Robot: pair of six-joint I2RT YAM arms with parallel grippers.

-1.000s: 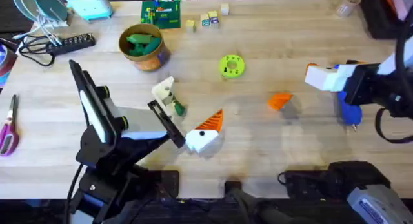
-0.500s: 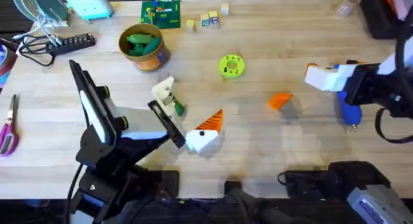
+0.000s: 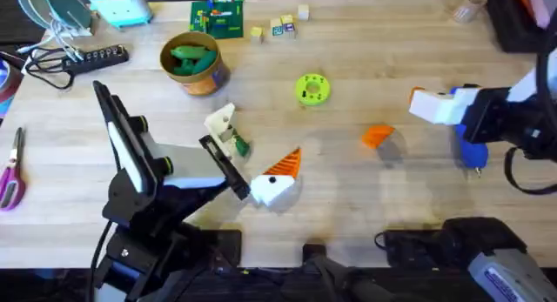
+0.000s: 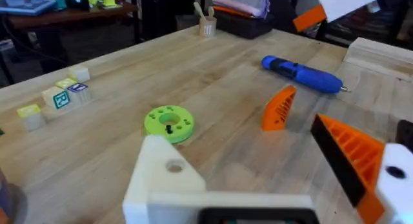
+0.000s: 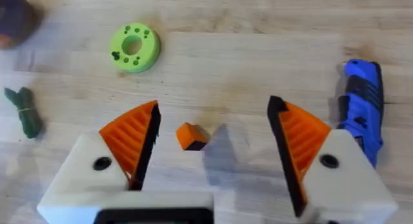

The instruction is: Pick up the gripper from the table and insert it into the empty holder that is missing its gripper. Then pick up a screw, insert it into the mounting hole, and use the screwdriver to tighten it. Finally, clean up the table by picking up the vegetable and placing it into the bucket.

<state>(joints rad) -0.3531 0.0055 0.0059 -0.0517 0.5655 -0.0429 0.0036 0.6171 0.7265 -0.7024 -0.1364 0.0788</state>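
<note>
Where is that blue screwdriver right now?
In the overhead view the screwdriver lies on the table at the far right, just under the right arm, with the loose orange wedge to its left.

Left arm (image 3: 144, 176) is stretched low over the bench toward the middle, its gripper (image 3: 252, 158) with jaws spread and only one orange pad fitted. Right gripper (image 5: 213, 153) hangs above the bench, jaws wide apart, both orange pads on.
</note>
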